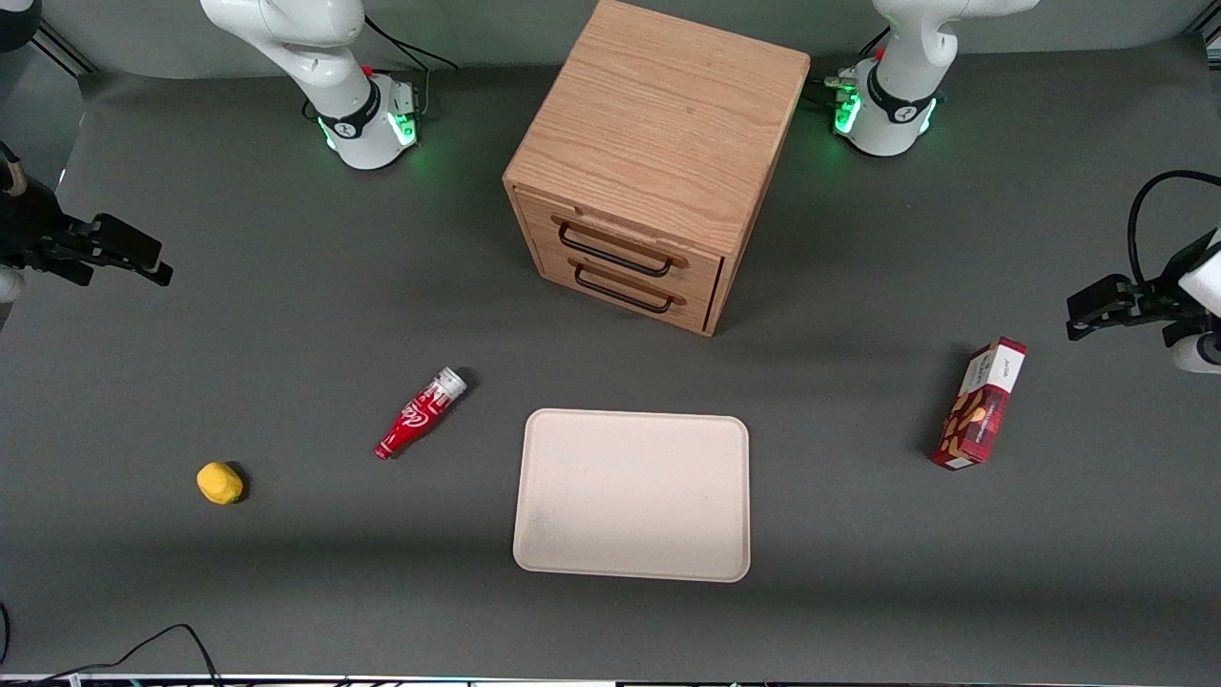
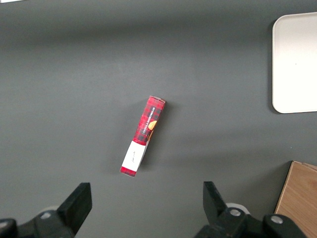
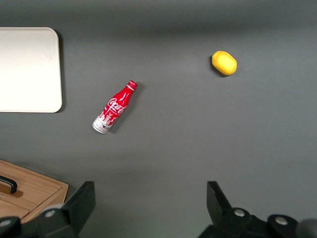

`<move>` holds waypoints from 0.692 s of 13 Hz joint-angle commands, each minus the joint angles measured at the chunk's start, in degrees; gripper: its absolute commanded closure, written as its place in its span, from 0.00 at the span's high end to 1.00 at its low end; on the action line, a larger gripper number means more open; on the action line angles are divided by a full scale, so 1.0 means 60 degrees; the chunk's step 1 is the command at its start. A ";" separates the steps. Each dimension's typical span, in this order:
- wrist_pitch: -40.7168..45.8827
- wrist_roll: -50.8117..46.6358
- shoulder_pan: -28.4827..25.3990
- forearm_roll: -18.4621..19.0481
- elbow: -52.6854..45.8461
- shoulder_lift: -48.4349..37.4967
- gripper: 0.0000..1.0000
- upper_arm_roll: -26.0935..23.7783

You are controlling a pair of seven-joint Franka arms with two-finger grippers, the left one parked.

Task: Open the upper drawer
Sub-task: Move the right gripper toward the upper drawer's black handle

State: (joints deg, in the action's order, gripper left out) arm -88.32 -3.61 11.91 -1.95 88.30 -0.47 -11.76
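The gripper (image 3: 148, 208) hangs high over the counter (image 1: 286, 315) toward the working arm's end, its fingers (image 3: 79, 203) spread wide apart and holding nothing, well apart from the cabinet (image 1: 658, 143). The upper drawer (image 1: 620, 243) sits shut, flush in the cabinet front, its black loop handle (image 1: 610, 250) just above the bottom drawer's (image 1: 625, 291) matching one. That handle probably stands proud enough for a finger to hook. A red bottle (image 3: 114, 107), a lemon (image 3: 224, 63) and a tray (image 1: 631, 494) lie nearer the front camera.
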 commanded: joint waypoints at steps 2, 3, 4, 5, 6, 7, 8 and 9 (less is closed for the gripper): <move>0.0174 -0.0160 0.0008 0.0149 -0.0068 0.0033 1.00 -0.0062; 0.0116 -0.0102 -0.0050 0.0120 -0.0112 0.0077 1.00 -0.0077; 0.0101 -0.0058 -0.0124 0.0033 -0.0156 0.0179 1.00 -0.0193; 0.0101 -0.0188 -0.0443 0.0017 -0.0258 0.0325 1.00 -0.0513; 0.0101 -0.0045 -0.0664 0.0017 -0.0491 0.0530 1.00 -0.0850; 0.0101 0.0029 -0.0710 -0.0026 -0.0769 0.0851 1.00 -0.1404; 0.0101 0.0218 -0.0638 -0.0157 -0.0989 0.1173 1.00 -0.2207; 0.0101 0.0481 -0.0681 -0.0159 -0.1339 0.1568 1.00 -0.2839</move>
State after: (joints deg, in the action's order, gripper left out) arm -88.63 -3.15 8.13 -2.42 86.02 3.54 -22.96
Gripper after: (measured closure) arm 0.000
